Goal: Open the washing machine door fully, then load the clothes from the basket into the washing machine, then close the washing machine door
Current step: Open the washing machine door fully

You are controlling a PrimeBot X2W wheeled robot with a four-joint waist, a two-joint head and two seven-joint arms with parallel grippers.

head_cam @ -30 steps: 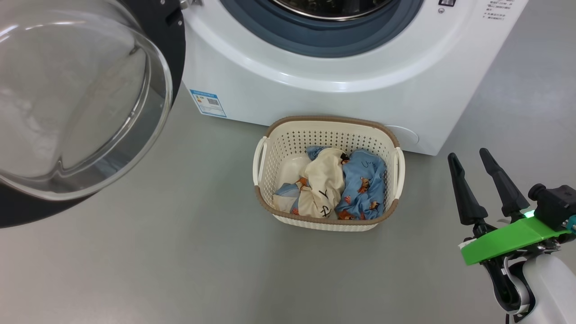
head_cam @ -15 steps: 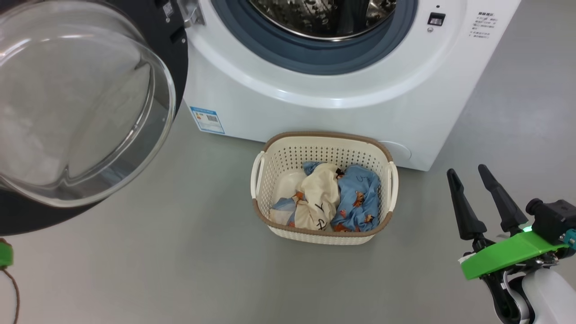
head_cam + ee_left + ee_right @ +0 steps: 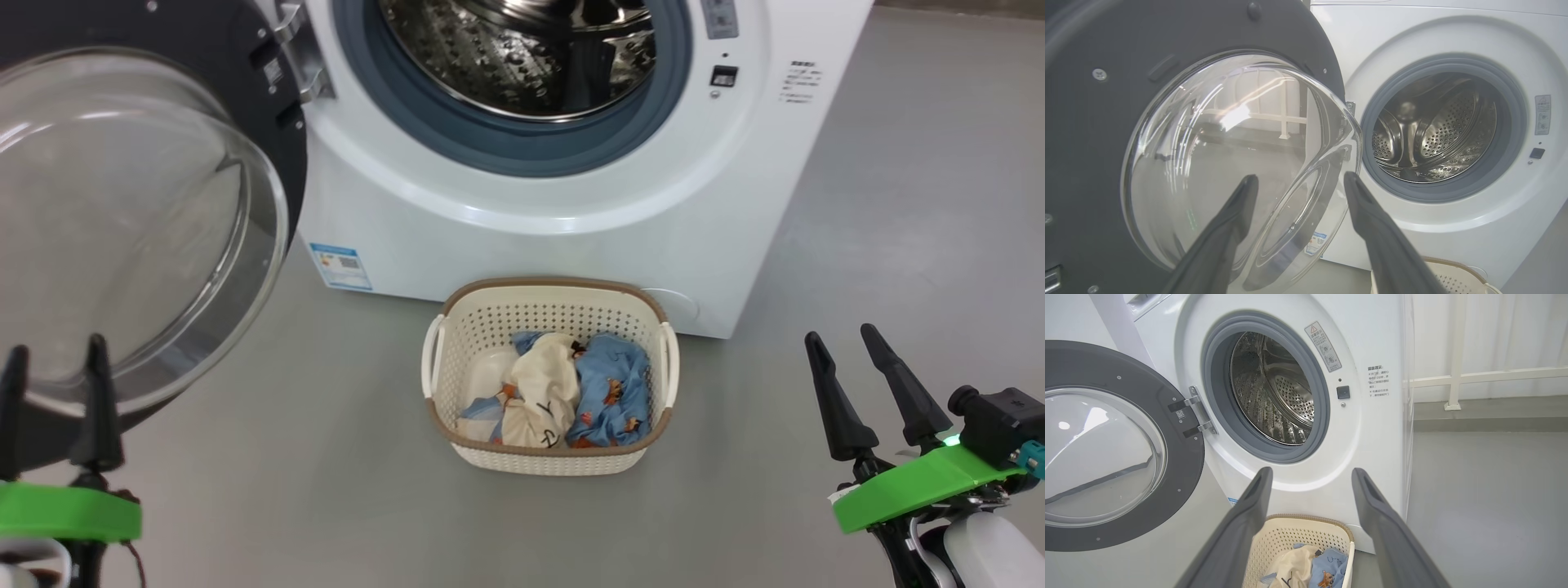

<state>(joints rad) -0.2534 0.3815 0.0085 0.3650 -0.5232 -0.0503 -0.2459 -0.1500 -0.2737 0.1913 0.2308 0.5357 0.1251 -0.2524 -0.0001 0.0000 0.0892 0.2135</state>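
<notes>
**Grey floor (image 3: 326, 498), laundry corner: machine open, basket loaded**

Flooring plain and matte, carrying every item listed; white railing (image 3: 1457, 375) at the far wall in the right wrist view.

- washing machine (image 3: 522, 237): white front-loader at the back of the head view; perforated steel drum (image 3: 522, 57) exposed, ringed by a grey-blue seal (image 3: 506, 155); blue label sticker (image 3: 340, 266) low on the front, at its left corner.
- washing machine door (image 3: 204, 41): swung wide on the hinge at the machine's left; dark rim; clear glass bowl (image 3: 139, 229) bulging toward the head camera.
- basket (image 3: 539, 461): cream, perforated, brown-rimmed; on the floor just before the machine's base.
- clothes (image 3: 608, 396): inside the basket; light-blue printed pieces around a cream-white piece (image 3: 535, 392) with black marks.
- left gripper (image 3: 57, 347): lower left, before the lower edge of the glass bowl; fingers spread apart, nothing between them.
- right gripper (image 3: 839, 333): lower right, well apart from the basket; fingers spread apart, empty; green mount (image 3: 922, 486) beneath them.
</notes>
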